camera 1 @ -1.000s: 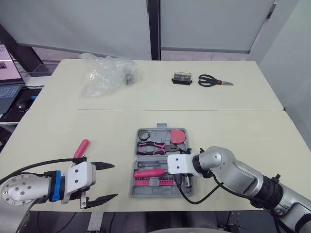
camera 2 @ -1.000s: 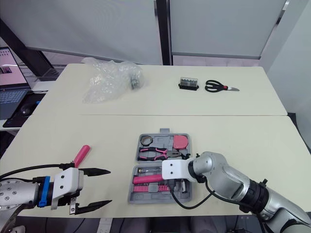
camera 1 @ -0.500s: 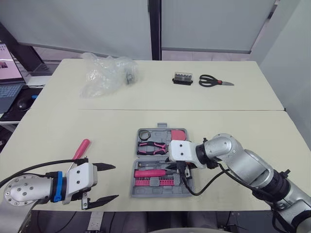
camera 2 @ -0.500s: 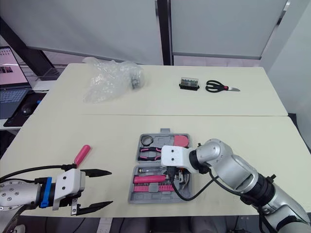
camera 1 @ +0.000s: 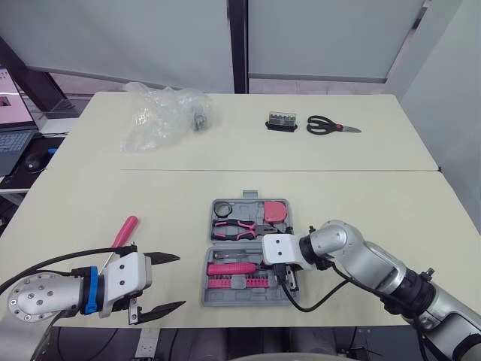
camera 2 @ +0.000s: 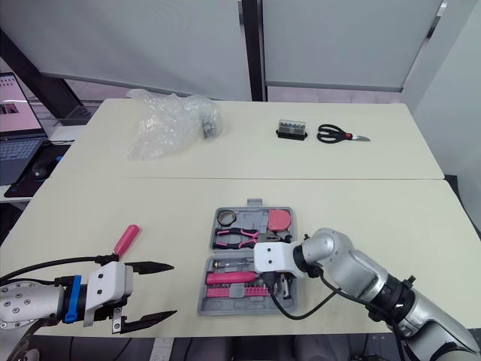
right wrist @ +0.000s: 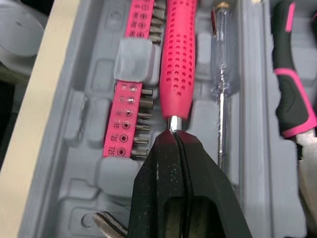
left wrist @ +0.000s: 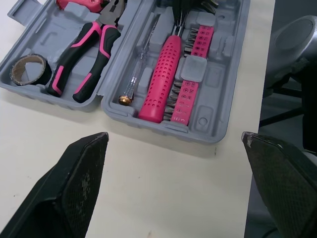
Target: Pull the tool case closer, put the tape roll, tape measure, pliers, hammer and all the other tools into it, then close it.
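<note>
The grey tool case point(camera 1: 225, 295) lies open near the table's front edge. Its far half holds the tape roll point(camera 1: 223, 207), the pink tape measure point(camera 1: 276, 210) and the pink-handled pliers point(camera 1: 233, 228). The near half holds a pink-handled hammer point(right wrist: 177, 59), a clear-handled screwdriver point(right wrist: 221, 54) and pink bit strips. My right gripper point(right wrist: 176, 141) is shut, low over the near half, its tips against the pink hammer's metal shaft. My left gripper point(camera 1: 180, 280) is open, left of the case, with nothing in it. A pink-handled tool point(camera 1: 125, 229) lies on the table just beyond it.
At the back of the table lie a crumpled clear plastic bag point(camera 1: 161, 113), a small black bit box point(camera 1: 282, 121) and black scissors point(camera 1: 331, 126). A laptop point(camera 1: 11, 128) sits on a side desk at far left. A seam crosses the table behind the case.
My right gripper moved from the case's front right up toward its middle, then came back a little toward the front. The left gripper barely shifted. The tools in the case stayed put.
</note>
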